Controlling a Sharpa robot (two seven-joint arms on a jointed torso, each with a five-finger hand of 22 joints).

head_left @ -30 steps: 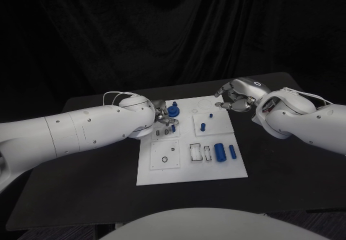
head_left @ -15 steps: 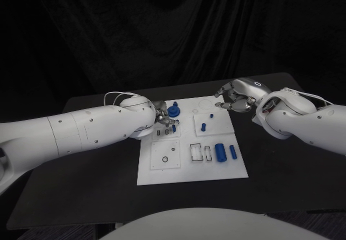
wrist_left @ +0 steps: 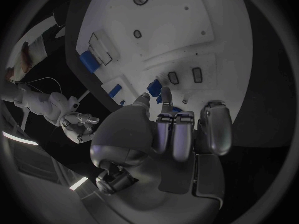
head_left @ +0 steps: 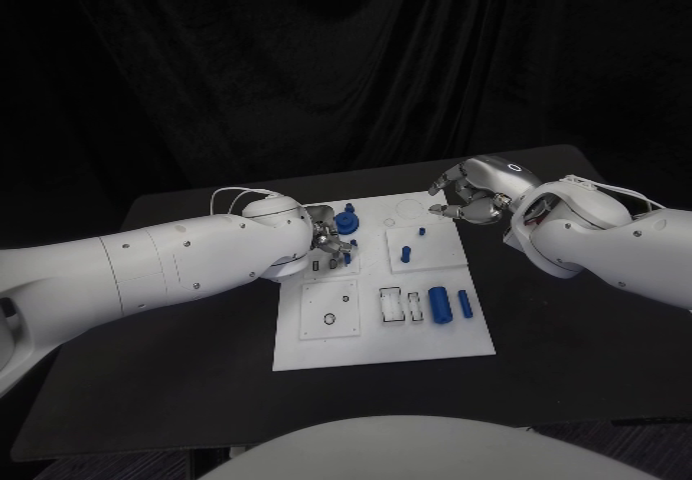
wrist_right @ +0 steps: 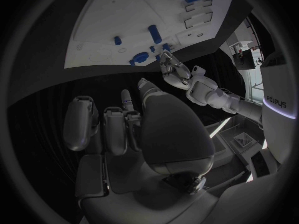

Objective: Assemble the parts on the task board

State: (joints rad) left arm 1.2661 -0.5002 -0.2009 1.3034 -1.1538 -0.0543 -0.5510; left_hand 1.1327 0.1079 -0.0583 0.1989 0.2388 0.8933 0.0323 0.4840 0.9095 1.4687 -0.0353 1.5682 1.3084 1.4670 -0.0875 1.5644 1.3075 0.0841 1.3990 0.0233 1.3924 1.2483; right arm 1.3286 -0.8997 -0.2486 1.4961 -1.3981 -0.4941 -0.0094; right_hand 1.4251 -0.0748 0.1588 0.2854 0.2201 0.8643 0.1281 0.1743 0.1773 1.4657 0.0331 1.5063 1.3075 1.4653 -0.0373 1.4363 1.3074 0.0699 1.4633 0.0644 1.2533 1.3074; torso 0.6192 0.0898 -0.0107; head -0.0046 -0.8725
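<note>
Since a second ago the left hand [head_left: 329, 243] has crept slightly nearer along the task board [head_left: 378, 340]'s left edge, fingers curled beside the blue parts [head_left: 346, 219] at the board's far left; whether it pinches one I cannot tell. Nearer on the board, two blue cylinders [head_left: 449, 303] lie side by side at its right. Under the board spreads the black table [head_left: 173, 400]. Off the board's far right corner hovers the right hand [head_left: 469, 198], fingers curled in around nothing. Beyond hangs a black curtain [head_left: 289, 90].
</note>
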